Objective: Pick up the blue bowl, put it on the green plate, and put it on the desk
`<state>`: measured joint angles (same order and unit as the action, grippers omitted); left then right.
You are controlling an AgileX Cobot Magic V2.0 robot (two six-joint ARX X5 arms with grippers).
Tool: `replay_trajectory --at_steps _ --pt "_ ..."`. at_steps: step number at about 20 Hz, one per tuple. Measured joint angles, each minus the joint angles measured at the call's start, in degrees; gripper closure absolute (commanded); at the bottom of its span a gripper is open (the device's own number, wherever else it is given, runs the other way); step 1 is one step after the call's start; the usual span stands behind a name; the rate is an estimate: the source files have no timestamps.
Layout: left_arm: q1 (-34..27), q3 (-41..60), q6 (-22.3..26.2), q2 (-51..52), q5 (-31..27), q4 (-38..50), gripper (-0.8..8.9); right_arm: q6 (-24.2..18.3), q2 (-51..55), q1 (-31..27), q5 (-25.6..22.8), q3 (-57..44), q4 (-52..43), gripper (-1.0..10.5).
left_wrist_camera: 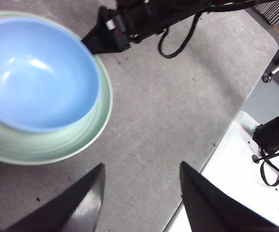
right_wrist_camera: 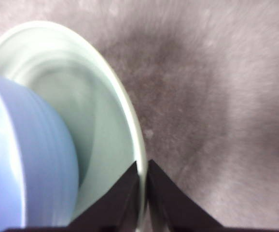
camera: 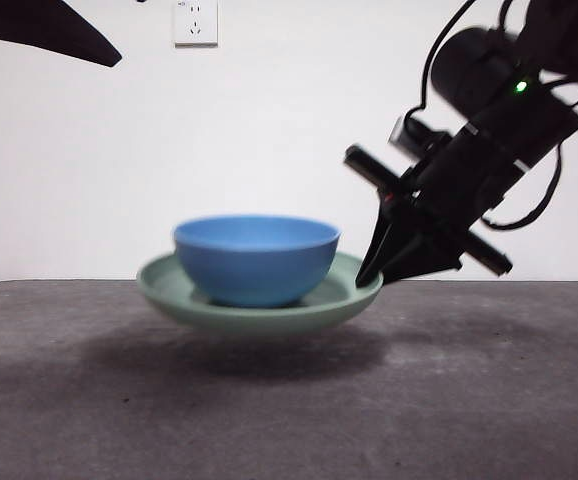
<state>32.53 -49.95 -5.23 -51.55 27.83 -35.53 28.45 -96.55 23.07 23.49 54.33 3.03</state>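
So at the far left up top there's just a black tip of the waiting arm; going by its wrist view, the left claw [left_wrist_camera: 139, 193] is about half open with nothing in it, hanging well above the tabletop [camera: 289, 420].

Middle of the scene: the blue bowl [camera: 256, 258] is already sitting inside the green plate [camera: 159, 282], so I'd call that part done. The plate looks lifted clear of the tabletop, with a shadow under it.

Over on the right, the right claw [camera: 372, 280] is pinching the plate's rim, jaws pressed together on it with the rim between them.

What's left, I reckon: set plate and bowl down on the tabletop and let go.

No brands or readable writing anywhere, just a white wall socket [camera: 195, 21].
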Motion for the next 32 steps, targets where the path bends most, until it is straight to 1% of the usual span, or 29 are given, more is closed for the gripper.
replay_trajectory --at_steps 4,10,11,13,14,21,23,25,27,32 --pt "0.0 0.0 0.0 0.0 0.0 0.0 5.64 0.5 -4.7 0.8 -1.3 1.0 -0.1 9.4" --pt "0.0 0.0 0.0 0.0 0.0 -0.7 5.64 0.6 -5.5 0.9 -1.4 1.4 -0.3 9.3" --pt "0.0 0.0 0.0 0.0 0.0 -0.9 5.64 0.6 -5.5 0.9 -1.4 1.4 -0.3 9.2" --pt "0.0 0.0 0.0 0.0 0.0 -1.2 5.64 0.6 -5.5 0.9 -1.2 1.4 -0.3 8.2" --pt "0.0 0.0 0.0 0.0 0.0 -1.2 5.64 0.7 -5.5 0.9 -1.2 1.4 -0.3 7.9" --pt "0.0 0.0 0.0 0.0 0.0 -1.3 5.64 1.0 -5.2 0.9 -1.2 1.5 1.4 7.7" --pt "0.0 0.0 0.0 0.0 0.0 -1.3 5.64 1.0 -3.3 0.9 -2.7 1.5 3.2 7.7" --pt "0.0 0.0 0.0 0.0 0.0 -1.3 5.64 0.1 0.5 0.7 -4.3 1.5 5.2 7.7" --pt "0.0 0.0 0.0 0.0 0.0 -1.3 5.64 -1.6 5.2 0.5 -4.6 1.6 8.5 7.7" --pt "0.0 0.0 0.0 0.0 0.0 -1.3 5.64 -9.3 18.9 0.5 -5.5 1.6 19.9 7.7"
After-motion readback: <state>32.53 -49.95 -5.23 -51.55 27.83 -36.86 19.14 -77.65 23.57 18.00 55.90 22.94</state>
